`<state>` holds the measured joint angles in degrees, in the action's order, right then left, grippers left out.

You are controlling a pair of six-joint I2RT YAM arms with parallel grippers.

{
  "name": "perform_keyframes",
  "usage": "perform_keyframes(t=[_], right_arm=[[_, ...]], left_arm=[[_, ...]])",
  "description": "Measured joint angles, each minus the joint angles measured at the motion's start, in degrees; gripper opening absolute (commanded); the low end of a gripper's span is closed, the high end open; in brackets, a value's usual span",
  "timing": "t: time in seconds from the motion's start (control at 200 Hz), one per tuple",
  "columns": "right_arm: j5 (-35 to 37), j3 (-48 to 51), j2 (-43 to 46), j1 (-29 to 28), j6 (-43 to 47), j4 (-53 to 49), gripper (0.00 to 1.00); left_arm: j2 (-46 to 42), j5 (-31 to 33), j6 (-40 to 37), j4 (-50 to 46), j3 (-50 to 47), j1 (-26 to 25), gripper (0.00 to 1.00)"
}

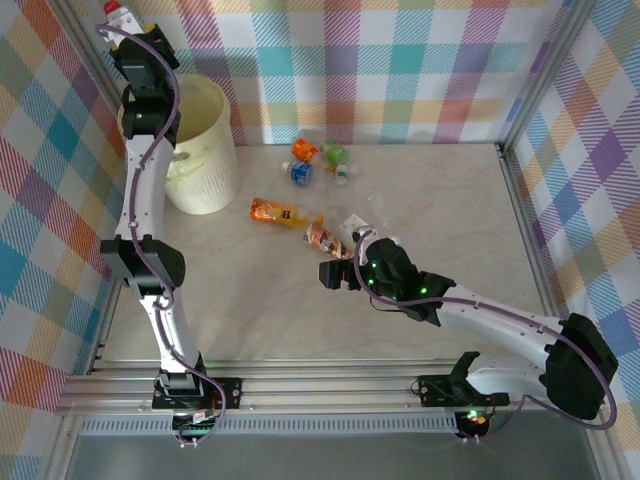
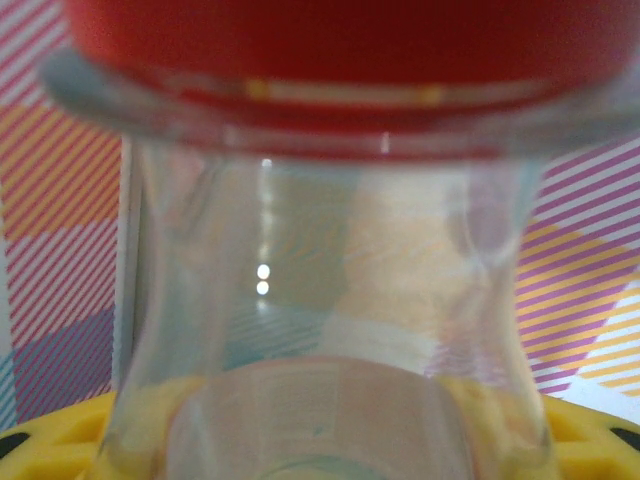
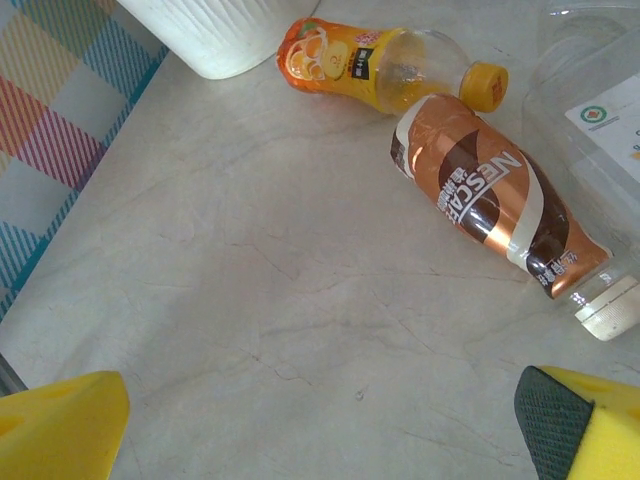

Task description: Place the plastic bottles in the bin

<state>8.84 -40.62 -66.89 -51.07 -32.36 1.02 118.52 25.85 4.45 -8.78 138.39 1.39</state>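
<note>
At the upper left of the top view, the left pincer [image 1: 120, 30] grips a red-capped clear bottle [image 1: 114, 10], raised near the bin [image 1: 205, 180], likely to drop it in. At mid-frame the right pincer [image 3: 320, 420] gapes wide, low over the counter [image 3: 250, 300], seemingly lining up on the brown bottle [image 3: 490, 205] lying just beside an orange bottle [image 3: 370, 65].

I count one bin [image 1: 205, 150]. The left pincer holds one red-capped clear bottle. Near my side there are three bottles: one orange-label bottle [image 3: 350, 65], one brown Nescafé bottle [image 3: 490, 200] and one clear labelled bottle [image 3: 590, 90]. Farther off I make out three more: one small orange bottle [image 1: 303, 150], one green bottle [image 1: 336, 155] and one blue bottle [image 1: 300, 172]. I cannot confirm a fourth pale shape there. That makes seven bottles for certain.
</note>
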Motion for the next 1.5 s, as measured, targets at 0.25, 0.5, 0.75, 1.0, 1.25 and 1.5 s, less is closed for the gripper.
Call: perform_keyframes(t=[0.25,0.5,0.75,1.0,1.25,1.5], right_arm=[[0.8,0.0,0.0,0.0,0.0,-0.7,1.0],[0.8,0.0,-0.1,0.0,0.0,-0.7,1.0],[0.7,0.0,-2.0,0.0,0.0,-1.0,1.0],[0.7,-0.7,-2.6,0.0,0.0,-2.1,1.0],[0.9,-0.7,-2.7,0.0,-0.1,-2.3,1.0],[3.2,-0.7,-2.7,0.2,-3.1,-3.7,1.0]], left_arm=[[4.4,-5.4,6.6,-11.2,3.4,2.4,0.56],[4.5,-12.8,13.4,-19.4,4.0,3.3,0.56],[6.0,-19.3,18.7,-23.1,4.0,3.4,0.69],[7.4,-25.5,23.2,-24.2,4.0,3.9,0.85],[7.3,-26.4,24.1,-24.3,4.1,4.2,0.92],[5.9,-28.3,24.3,-26.0,4.1,4.2,0.93]])
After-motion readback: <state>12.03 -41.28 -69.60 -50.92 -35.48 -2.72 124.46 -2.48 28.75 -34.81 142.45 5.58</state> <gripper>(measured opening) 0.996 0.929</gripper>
